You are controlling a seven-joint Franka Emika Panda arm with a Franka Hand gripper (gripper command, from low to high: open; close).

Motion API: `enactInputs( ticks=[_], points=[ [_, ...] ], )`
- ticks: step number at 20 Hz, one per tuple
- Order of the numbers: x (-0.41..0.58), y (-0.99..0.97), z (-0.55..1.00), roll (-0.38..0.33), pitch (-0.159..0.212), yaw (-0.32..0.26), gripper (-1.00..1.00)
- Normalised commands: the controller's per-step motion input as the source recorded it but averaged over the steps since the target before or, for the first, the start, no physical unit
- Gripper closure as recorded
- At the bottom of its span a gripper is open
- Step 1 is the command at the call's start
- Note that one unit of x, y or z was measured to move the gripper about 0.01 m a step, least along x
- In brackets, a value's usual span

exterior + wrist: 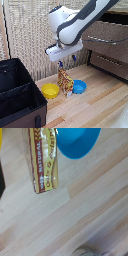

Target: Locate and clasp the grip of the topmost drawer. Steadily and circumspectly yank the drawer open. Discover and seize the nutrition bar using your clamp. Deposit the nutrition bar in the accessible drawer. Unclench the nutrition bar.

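Note:
The nutrition bar (65,82), a yellow-orange speckled packet, stands upright on the wooden table between two bowls. My clamp (67,61) hangs a short way above it, its blue-tipped fingers (60,64) apart and holding nothing. In the wrist view the nutrition bar (44,160) shows its printed face; my fingers do not show there. On the exterior view's right, the topmost drawer (102,31) of the dark brown dresser stands pulled out, with its silver handle (106,40) across the front.
A yellow bowl (50,90) and a blue bowl (79,87) (77,140) flank the packet closely. A black fabric box (17,97) fills the exterior view's lower left. The lower drawer (111,62) is closed. A woven screen stands behind.

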Motion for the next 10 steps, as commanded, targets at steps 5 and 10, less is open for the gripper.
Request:
enactInputs(
  ticks=[5,10],
  points=[
    [0.621,-0.16,0.03,0.149,0.117,-0.175,-1.00],
    [0.393,-0.37,-0.13,0.178,0.120,-0.100,-1.00]
  ],
)
